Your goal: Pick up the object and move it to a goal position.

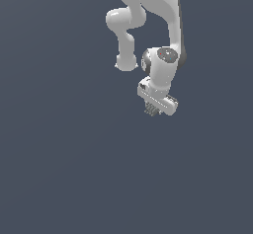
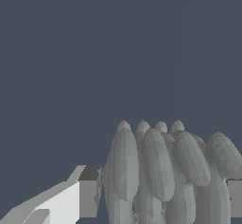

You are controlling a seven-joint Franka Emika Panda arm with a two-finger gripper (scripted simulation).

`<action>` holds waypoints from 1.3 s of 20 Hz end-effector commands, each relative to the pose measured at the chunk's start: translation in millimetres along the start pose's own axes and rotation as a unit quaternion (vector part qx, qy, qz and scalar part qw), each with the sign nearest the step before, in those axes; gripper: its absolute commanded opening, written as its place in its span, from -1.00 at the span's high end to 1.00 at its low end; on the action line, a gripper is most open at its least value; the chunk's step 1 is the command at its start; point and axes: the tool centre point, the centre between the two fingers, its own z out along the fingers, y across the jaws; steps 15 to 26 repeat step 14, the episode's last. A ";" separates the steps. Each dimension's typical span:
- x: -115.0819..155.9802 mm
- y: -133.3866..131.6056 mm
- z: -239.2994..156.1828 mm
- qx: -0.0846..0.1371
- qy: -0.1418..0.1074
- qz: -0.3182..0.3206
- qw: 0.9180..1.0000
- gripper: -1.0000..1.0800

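Against the flat slate-blue backdrop [image 1: 59,169], left to right in each view:

Exterior, my arm: my white, glossy, jointed arm [image 1: 148,16] comes in from 12 o'clock, with one rounded elbow bulging out toward 10 o'clock of the wrist.
Exterior, wrist: my round white wrist housing [image 1: 162,65], with a grey cap facing the camera, sits just right of the frame's centre line, in the upper half.
Exterior, pincer: my white, bar-shaped pincer [image 1: 154,110] hangs tilted below the wrist, at about 6 o'clock from it.
Exterior, the object: the small dull-grey ribbed lump [image 1: 153,110] peeks out from under the pincer bar as short dark ridges, touching the bar; it shows against the backdrop with no surface visible beneath it.
Wrist view, near finger: my white and grey blocky finger [image 2: 87,192] sits at about 7 o'clock of the frame, its dark pad pressed to the lump's side.
Wrist view, the object: the lump fills the region from 6 to 4 o'clock, a cluster of elongated grey lobes standing side by side.
Wrist view, far finger: a grey pad of my other finger [image 2: 235,199] shows at the frame edge near 4 o'clock, against the lump's other side.
Pincer state: closed on the lump, one pad at each flank.
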 end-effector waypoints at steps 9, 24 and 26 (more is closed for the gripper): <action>-62.8 -9.9 -19.3 0.000 0.000 0.001 1.000 1.00; -69.7 -11.5 -21.5 0.000 0.000 0.001 1.000 1.00; -69.7 -11.5 -21.5 0.000 0.000 0.001 1.000 1.00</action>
